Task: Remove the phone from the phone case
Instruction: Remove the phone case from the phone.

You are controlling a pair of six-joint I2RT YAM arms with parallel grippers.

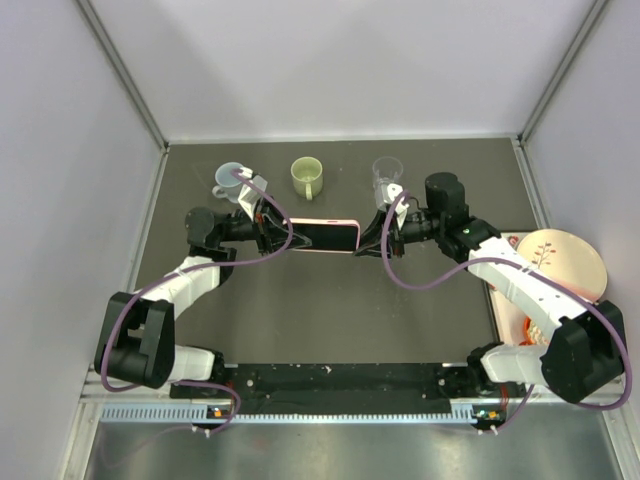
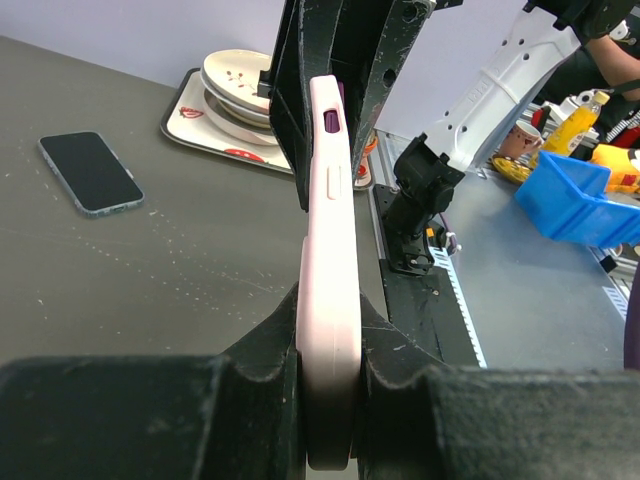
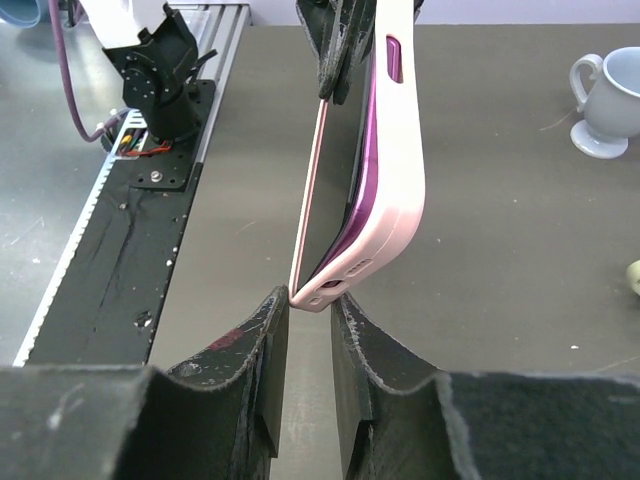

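Two black fingers (image 2: 250, 370) of the left gripper (image 1: 280, 238) are pressed onto the left end of the pink silicone phone case (image 1: 323, 237), which is held up off the dark table (image 1: 330, 330) near its middle. At the case's right end the right gripper (image 1: 372, 240) has its fingers (image 3: 262, 340) a little apart, with the case's corner at their tips; whether they pinch it I cannot tell. Inside the purple-lined case sits the thin pink-rimmed phone (image 3: 309, 195), its right end still within the shell, as is its left end. A dark phone (image 2: 90, 172) lies flat on the table near a white tray (image 2: 185, 115) at the right, which holds stacked white dishes (image 2: 235, 80). Along the far edge stand a pale blue mug (image 1: 230, 180), a green mug (image 1: 306, 176) and a clear glass (image 1: 387, 172).
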